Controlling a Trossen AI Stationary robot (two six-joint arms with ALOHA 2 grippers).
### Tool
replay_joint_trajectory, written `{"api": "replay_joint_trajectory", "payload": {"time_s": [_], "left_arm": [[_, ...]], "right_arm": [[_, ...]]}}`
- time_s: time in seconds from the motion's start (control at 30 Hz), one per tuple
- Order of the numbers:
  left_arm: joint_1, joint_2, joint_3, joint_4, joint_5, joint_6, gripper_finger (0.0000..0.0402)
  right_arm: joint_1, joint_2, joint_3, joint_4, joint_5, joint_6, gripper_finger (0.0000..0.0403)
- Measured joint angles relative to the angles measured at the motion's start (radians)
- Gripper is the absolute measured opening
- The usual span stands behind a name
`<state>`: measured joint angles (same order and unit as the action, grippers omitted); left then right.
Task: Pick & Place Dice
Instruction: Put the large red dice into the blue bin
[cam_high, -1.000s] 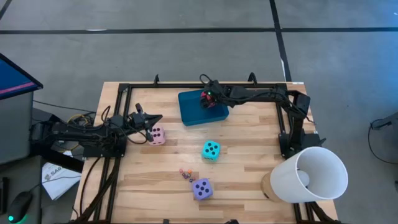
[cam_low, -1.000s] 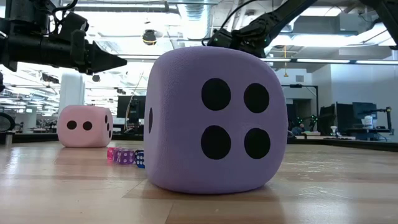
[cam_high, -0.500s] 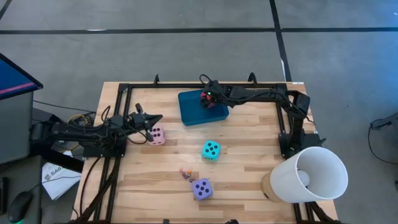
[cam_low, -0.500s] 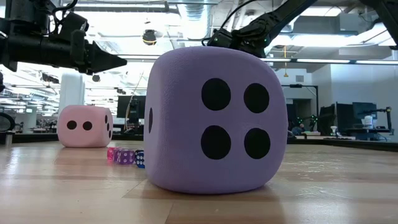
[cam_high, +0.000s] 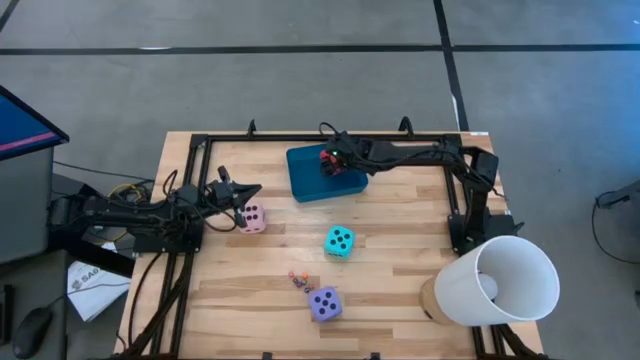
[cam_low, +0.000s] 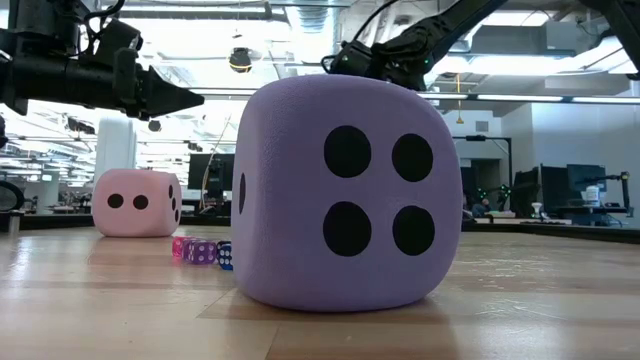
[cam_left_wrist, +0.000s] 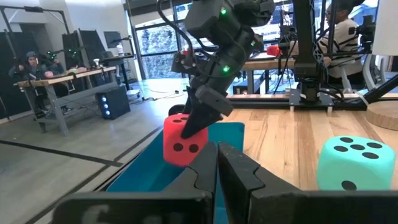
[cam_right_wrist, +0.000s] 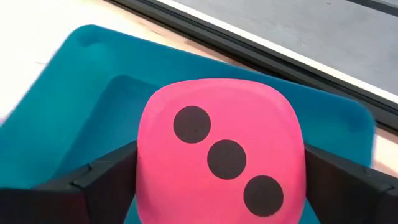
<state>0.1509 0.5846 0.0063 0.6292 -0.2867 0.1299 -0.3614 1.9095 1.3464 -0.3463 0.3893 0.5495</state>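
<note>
I see the right gripper (cam_high: 332, 164) over the teal tray (cam_high: 305, 178) near the tabletop's far edge, fingers apart flanking the red die (cam_right_wrist: 221, 158). Left gripper (cam_high: 255, 190) together beside the pink die (cam_high: 252, 217).

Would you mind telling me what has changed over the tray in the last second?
The right tool has spread its fingers a little wider around the red die, which is still up over the teal tray; whether it is fully released cannot be told. The left tool stayed shut beside the pink die. The turquoise die and purple die did not move.
</note>
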Motion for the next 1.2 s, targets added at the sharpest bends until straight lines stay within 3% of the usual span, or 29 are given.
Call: {"api": "replay_joint_trajectory", "payload": {"time_s": [1.2], "left_arm": [[0.0, 0.0, 0.0, 0.0, -0.001, 0.0, 0.0006]], "right_arm": [[0.021, 0.0, 0.0, 0.011, 0.003, 0.0, 0.0394]]}}
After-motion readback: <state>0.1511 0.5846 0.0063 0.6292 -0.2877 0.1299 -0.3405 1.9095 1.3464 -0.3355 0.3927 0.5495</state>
